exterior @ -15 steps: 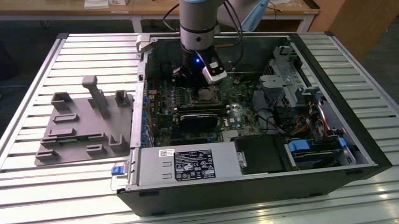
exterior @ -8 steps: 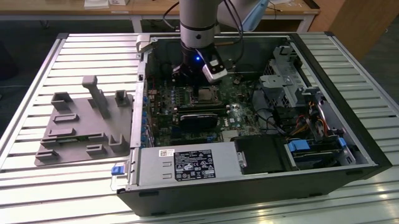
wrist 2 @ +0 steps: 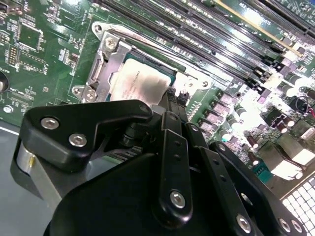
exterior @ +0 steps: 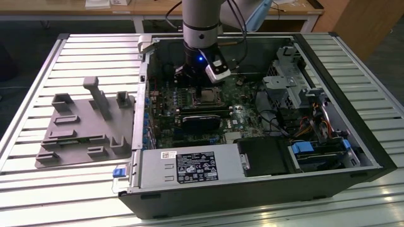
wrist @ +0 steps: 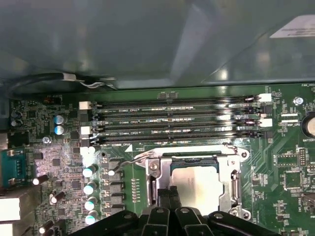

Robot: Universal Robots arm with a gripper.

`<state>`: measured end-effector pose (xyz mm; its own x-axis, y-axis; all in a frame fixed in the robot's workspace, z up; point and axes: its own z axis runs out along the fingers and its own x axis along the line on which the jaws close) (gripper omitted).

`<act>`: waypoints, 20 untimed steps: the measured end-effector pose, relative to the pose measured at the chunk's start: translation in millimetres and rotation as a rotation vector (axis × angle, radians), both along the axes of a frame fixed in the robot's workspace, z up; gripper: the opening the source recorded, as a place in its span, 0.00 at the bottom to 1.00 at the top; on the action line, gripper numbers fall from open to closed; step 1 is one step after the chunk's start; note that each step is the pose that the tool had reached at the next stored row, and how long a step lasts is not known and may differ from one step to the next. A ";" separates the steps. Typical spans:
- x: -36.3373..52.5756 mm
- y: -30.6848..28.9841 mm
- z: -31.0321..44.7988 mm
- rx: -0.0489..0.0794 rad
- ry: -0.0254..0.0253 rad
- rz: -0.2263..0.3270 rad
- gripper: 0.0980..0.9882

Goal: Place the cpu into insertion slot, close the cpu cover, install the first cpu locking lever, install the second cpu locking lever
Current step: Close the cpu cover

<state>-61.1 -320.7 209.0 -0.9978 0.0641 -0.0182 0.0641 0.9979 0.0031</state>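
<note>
Entry: the cpu [wrist: 199,181] sits flat in the insertion slot [wrist: 192,158], silver top up, on the green board [wrist: 275,142] just beside the long memory slots [wrist: 172,120]. The cpu cover [wrist: 232,184] lies down around it, with its frame over the chip's edges and the metal top showing through the central opening. It is judged closed, but not locked, so the chip is not yet pinned. A thin wire lever [wrist: 129,161] angles out from the socket's corner toward the row of capacitors [wrist: 89,188]. It looks unlatched, though its hook end is too small to be sure.

Gripper [wrist 2: 176,97]: fingers drawn together to a narrow point, with nothing seen between them. The tips stand at the socket's edge on the capacitor side, near the lever. Whether they touch the cover rim or hang just above it cannot be told. Narrow, closed tips suit pushing a thin lever or plate better than grasping, which is the likely reason for this posture.

Exterior view: the arm [exterior: 200,28] reaches straight down into the open computer case [exterior: 252,198], which lies on its side on the slatted table [exterior: 38,189]. A grey fixture tray [exterior: 75,137] rests to the exterior view's left of the case, well apart from the gripper
</note>
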 end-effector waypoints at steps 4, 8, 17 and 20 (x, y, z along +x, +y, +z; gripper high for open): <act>7.9 0.0 0.0 0.000 -0.0001 0.000 0.00; 13.9 0.0 -0.1 0.000 -0.0001 0.000 0.00; 24.5 0.0 0.4 -0.001 0.0003 0.000 0.00; 24.5 0.0 4.6 0.000 0.0000 0.000 0.00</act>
<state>-36.6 -320.7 213.6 -0.9978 0.0642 -0.0182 0.0642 0.9979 0.0028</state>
